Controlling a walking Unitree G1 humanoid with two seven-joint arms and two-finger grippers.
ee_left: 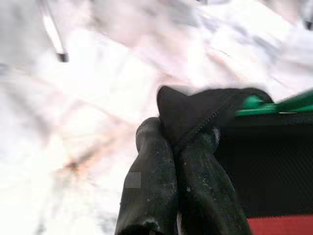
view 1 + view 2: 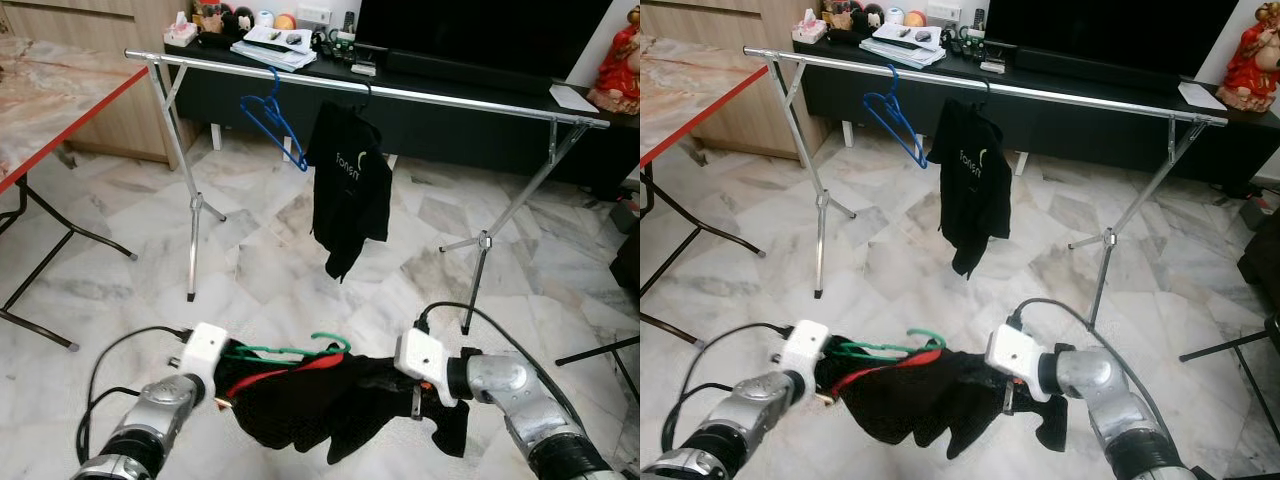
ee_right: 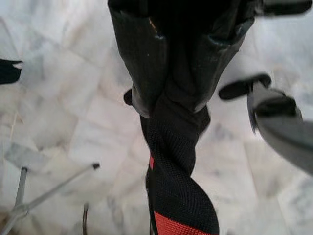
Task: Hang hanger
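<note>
Left claw (image 1: 183, 134) clamped on black garment (image 2: 320, 405); right claw (image 3: 171, 105) pinched on same garment. Green hanger (image 2: 290, 351) lodged in garment, held low between both claws above marble floor (image 2: 270, 250). Beyond: rail (image 2: 420, 95) bearing blue hanger (image 2: 272, 118) and black shirt (image 2: 350, 180).

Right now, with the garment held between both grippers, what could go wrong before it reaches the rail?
1. Both the left gripper and the right gripper pinch only the cloth of the black and red garment, so the green hanger might slip out.
2. The blue hanger and black shirt already hang on the rail; the hook could snag them.
</note>
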